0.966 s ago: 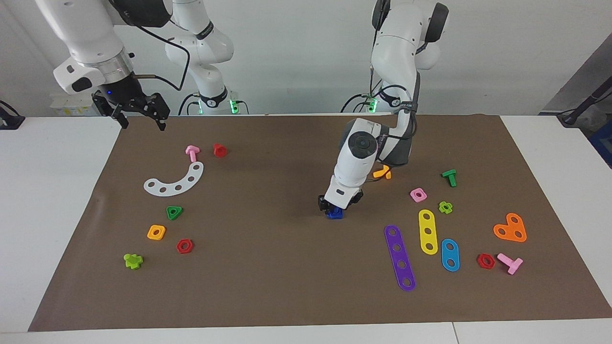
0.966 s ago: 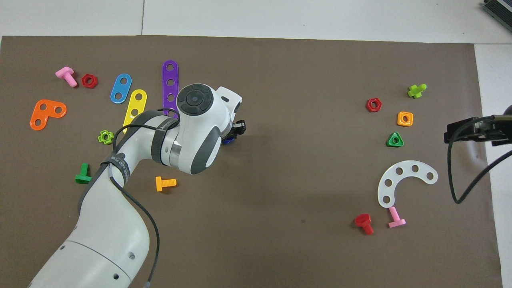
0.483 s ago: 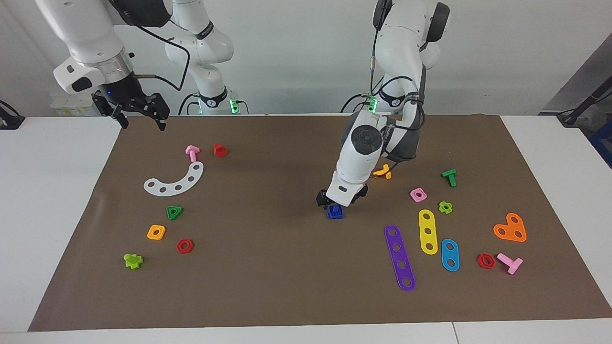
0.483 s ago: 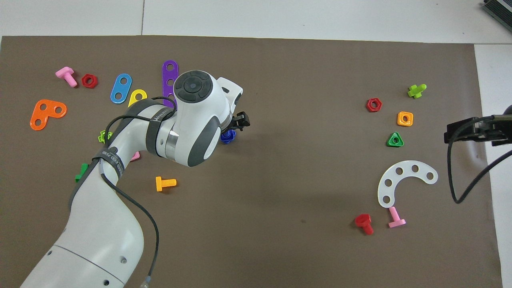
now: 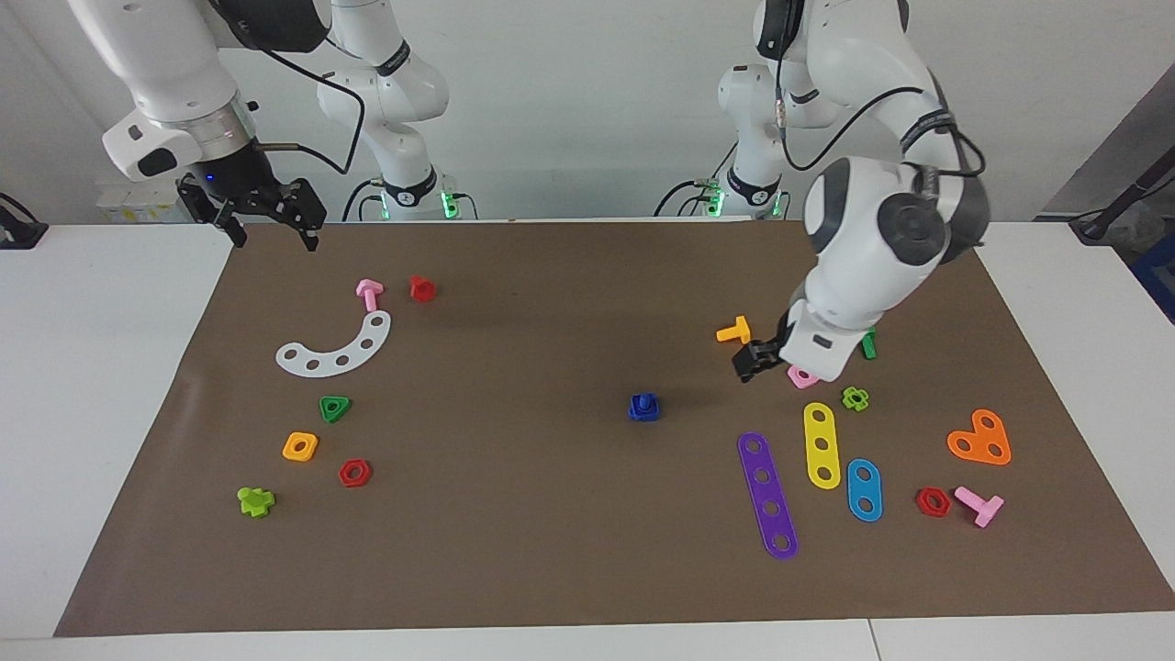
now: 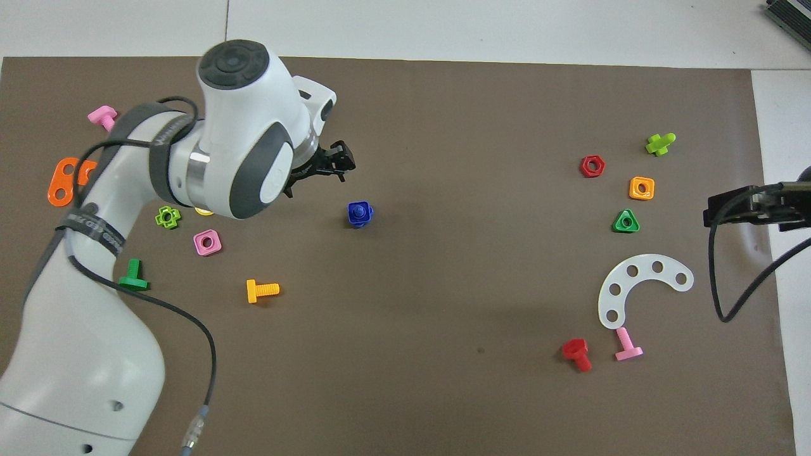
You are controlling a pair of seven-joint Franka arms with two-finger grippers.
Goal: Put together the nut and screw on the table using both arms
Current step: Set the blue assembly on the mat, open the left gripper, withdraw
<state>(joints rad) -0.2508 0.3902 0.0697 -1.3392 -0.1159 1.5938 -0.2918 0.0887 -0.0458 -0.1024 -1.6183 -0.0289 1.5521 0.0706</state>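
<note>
Your left tool (image 5: 755, 361) raised beside the pink nut (image 5: 802, 375), holding nothing, fingers unclear, nut (image 5: 644, 410) on screw (image 5: 646, 400), right tool (image 5: 266, 209) waiting, spread.

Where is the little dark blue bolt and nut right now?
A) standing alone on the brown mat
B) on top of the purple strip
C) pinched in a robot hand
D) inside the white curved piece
A: the joined nut and screw stand on the mat, with the left gripper off to one side.

Dark-blue nut (image 5: 643, 412) on dark-blue screw (image 5: 646, 401), upright mid-mat, untouched.
</note>
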